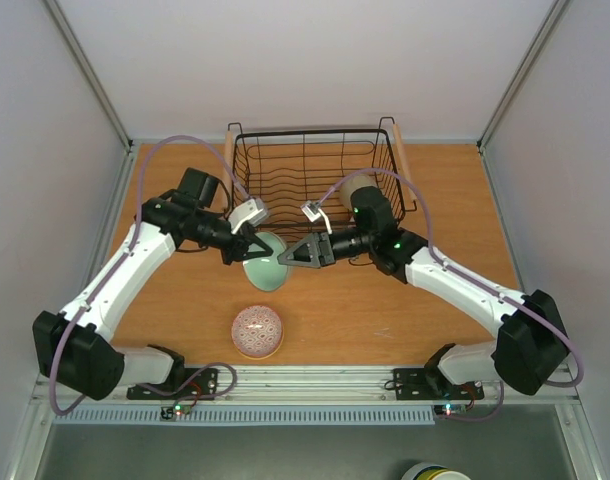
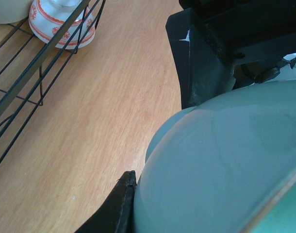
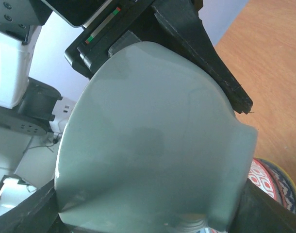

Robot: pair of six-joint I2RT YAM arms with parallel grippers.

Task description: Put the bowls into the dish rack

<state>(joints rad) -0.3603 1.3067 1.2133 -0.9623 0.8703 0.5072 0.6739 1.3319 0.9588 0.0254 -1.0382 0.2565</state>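
Observation:
A pale green bowl [image 1: 266, 263] hangs on edge well above the table, in front of the dish rack [image 1: 285, 150]. My left gripper [image 1: 248, 250] is shut on its rim from the left; one finger [image 2: 120, 204] lies against the bowl's outer wall [image 2: 221, 160]. My right gripper [image 1: 291, 257] comes in from the right, and its jaws press on the same bowl [image 3: 153, 145] at the rim and the foot. A red-and-white patterned bowl [image 1: 257, 331] sits on the table near the front edge. Another red-and-white bowl [image 2: 60, 22] lies upside down inside the rack [image 2: 22, 73].
The black wire rack stands at the back centre with wooden handles [image 1: 396, 150] on its sides. A beige bowl [image 1: 351, 184] shows in the rack behind my right arm. White walls close in both sides of the wooden table [image 1: 435, 200].

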